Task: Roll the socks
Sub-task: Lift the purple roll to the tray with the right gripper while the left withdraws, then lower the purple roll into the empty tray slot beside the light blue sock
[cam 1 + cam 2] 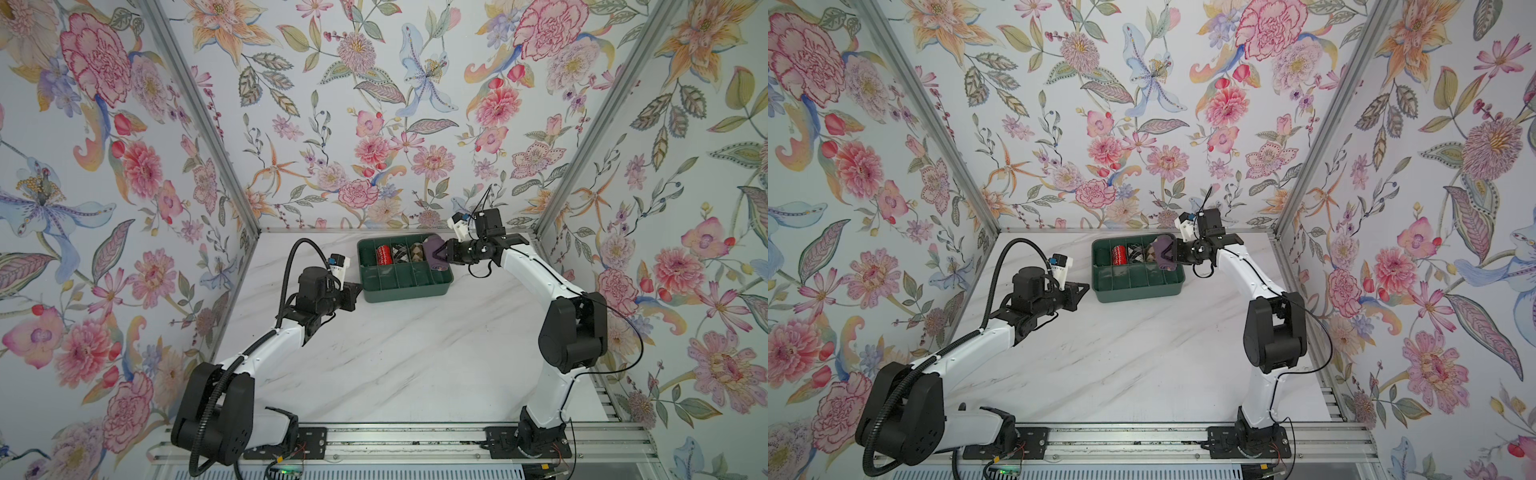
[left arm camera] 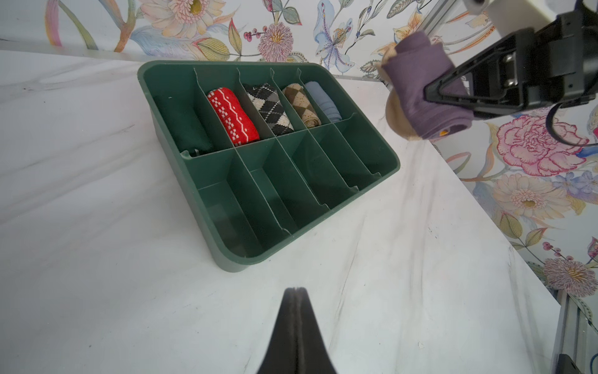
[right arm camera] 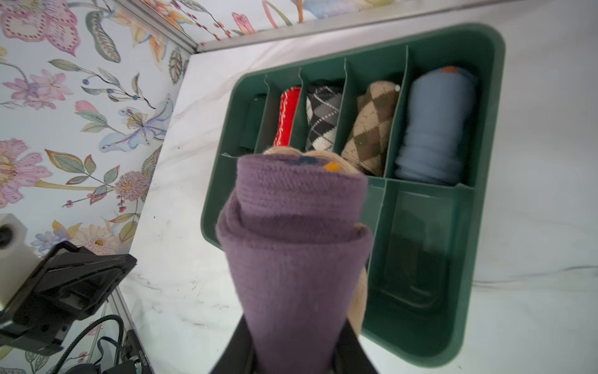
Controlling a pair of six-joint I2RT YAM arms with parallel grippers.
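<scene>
The socks [image 3: 297,246], already rolled into 1 purple bundle, hang clamped in the right end effector [image 1: 441,254] over the right end of the green tray [image 2: 382,175]. The left end effector [image 2: 295,293], pressed together, hovers over the tabletop [image 2: 97,259]. Only stowing seems left.

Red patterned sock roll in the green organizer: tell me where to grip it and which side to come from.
Grip the red patterned sock roll mid-length, across its rounded top, coming straight down from above. It lies lengthwise in a narrow far-row slot of the organizer, with dividers close along both long sides, so only its top is open. A sideways approach looks blocked.
</scene>
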